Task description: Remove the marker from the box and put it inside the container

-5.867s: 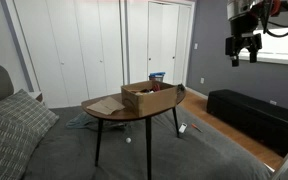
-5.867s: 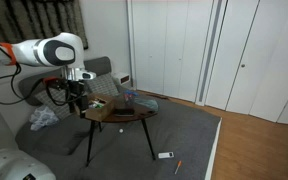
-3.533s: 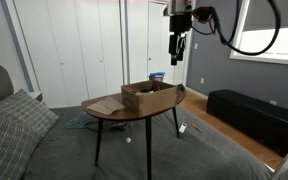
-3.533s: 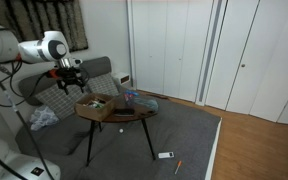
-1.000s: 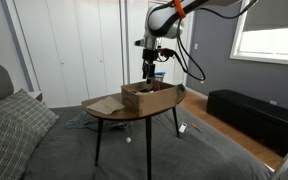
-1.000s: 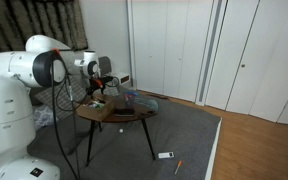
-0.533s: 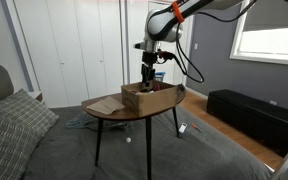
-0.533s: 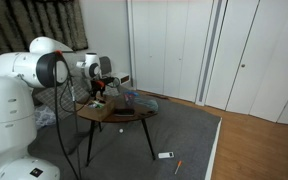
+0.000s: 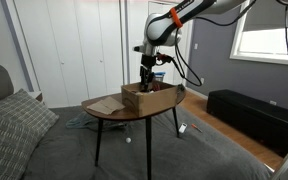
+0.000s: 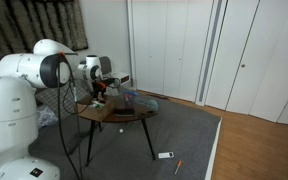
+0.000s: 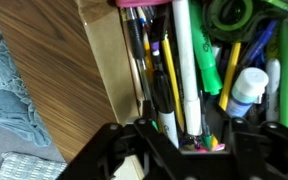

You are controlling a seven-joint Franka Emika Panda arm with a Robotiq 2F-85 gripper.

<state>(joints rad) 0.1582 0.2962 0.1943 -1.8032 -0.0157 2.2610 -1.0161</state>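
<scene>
The brown cardboard box (image 9: 152, 96) sits on the round wooden table (image 9: 109, 108) and shows in both exterior views (image 10: 104, 103). My gripper (image 9: 146, 80) reaches down into it. In the wrist view the box (image 11: 109, 60) holds several markers and pens. A white marker (image 11: 184, 70) and a black marker with a white label (image 11: 166, 105) lie between the fingers of my gripper (image 11: 189, 135). The jaws stand partly closed around this bundle; whether they press on it does not show. A bluish object (image 9: 158, 76) stands behind the box; I cannot tell if it is the container.
A grey pillow (image 9: 14, 120) and bed lie near the table. A black bench (image 9: 249, 110) stands under the window. Small items lie on the floor (image 10: 166, 155). A blue cloth (image 11: 9, 90) lies below the table edge.
The gripper has come down into the box, and its jaws have narrowed from wide open to partly closed around the markers.
</scene>
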